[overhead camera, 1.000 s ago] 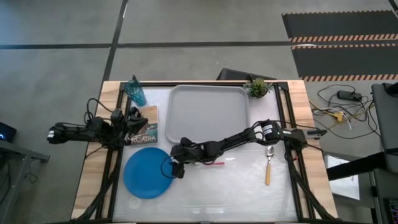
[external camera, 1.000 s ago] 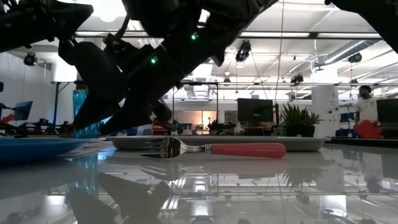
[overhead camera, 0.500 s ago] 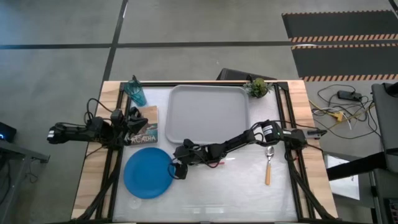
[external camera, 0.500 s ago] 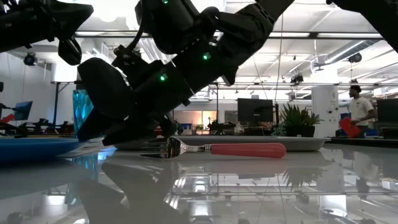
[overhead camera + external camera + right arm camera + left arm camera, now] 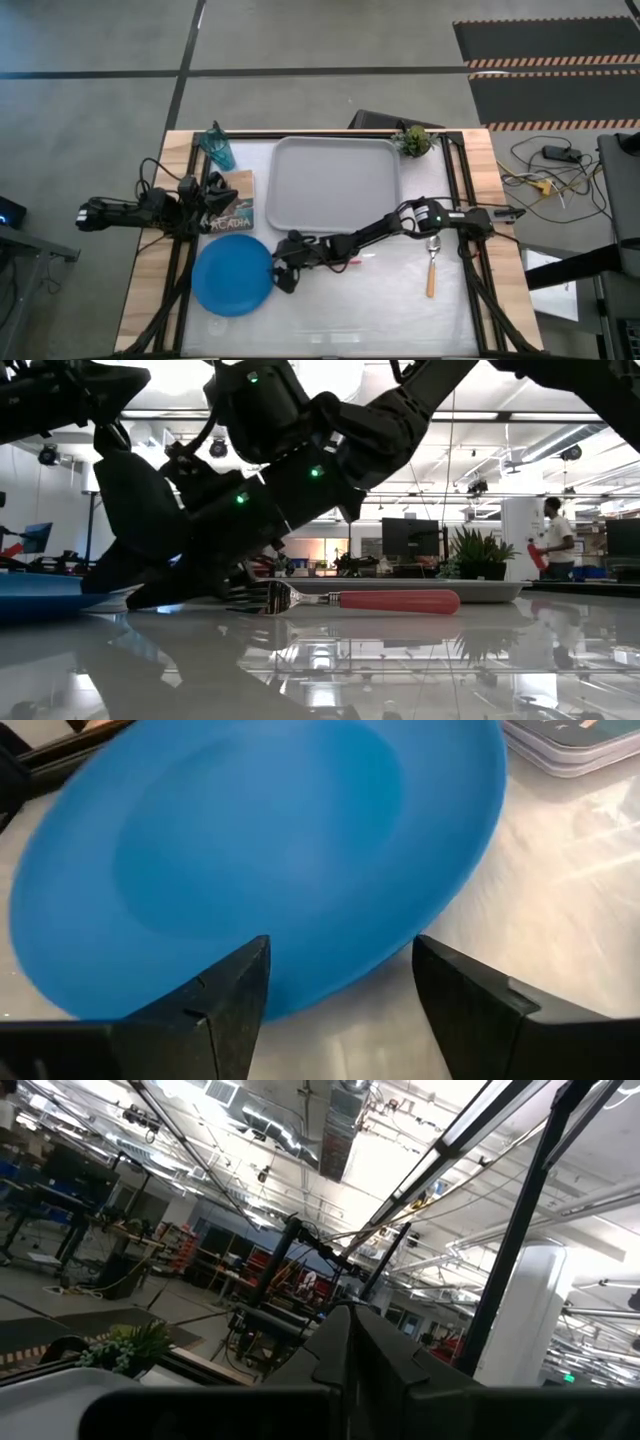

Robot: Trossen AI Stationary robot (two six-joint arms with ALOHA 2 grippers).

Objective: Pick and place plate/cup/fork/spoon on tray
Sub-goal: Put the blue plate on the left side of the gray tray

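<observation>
A round bright blue plate (image 5: 232, 277) lies flat on the white tabletop (image 5: 400, 300), near its front left, just below a picture card reading "ACADIA" (image 5: 231, 203). The right gripper (image 5: 283, 273) sits low at the plate's right edge, its jaws spread with the rim between them in the right wrist view, where the plate (image 5: 260, 850) fills most of the frame. Just beside that arm lies the fork (image 5: 340, 600) with its pink-red handle. The grey tray (image 5: 336, 184) sits behind, bare. The spoon (image 5: 432, 264) lies well to the right, the teal cup (image 5: 218, 148) stands at the back left corner, and a small green plant (image 5: 413, 140) stands beside the tray's far right corner. The left gripper (image 5: 205, 200) waits over the card; its jaws are together.
</observation>
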